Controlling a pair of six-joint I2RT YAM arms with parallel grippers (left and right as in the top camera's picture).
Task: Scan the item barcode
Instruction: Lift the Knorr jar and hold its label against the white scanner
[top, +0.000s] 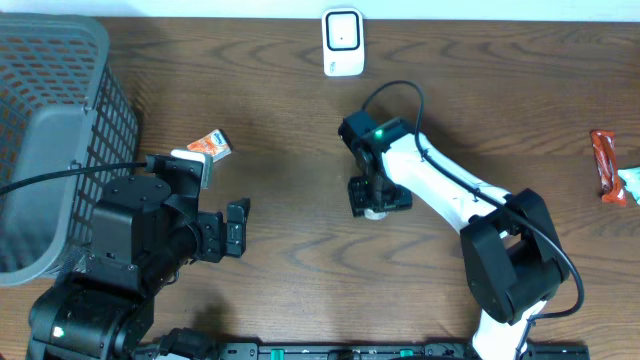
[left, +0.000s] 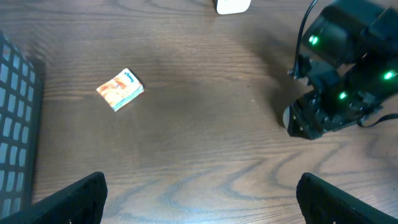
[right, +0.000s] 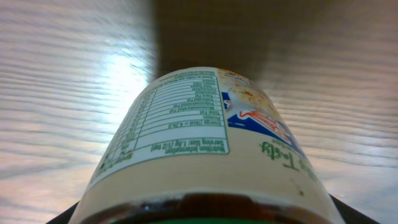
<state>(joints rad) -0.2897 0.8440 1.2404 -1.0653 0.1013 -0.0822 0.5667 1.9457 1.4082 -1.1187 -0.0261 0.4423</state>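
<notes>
Jar (right: 199, 143), cream-labelled with nutrition print, sits between the right gripper (top: 380, 196) fingers; grip unclear. Left gripper (left: 202, 194) spread wide.

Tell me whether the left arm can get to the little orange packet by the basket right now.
Probably yes: its fingers are open, and only bare table lies between them and the packet.
</notes>
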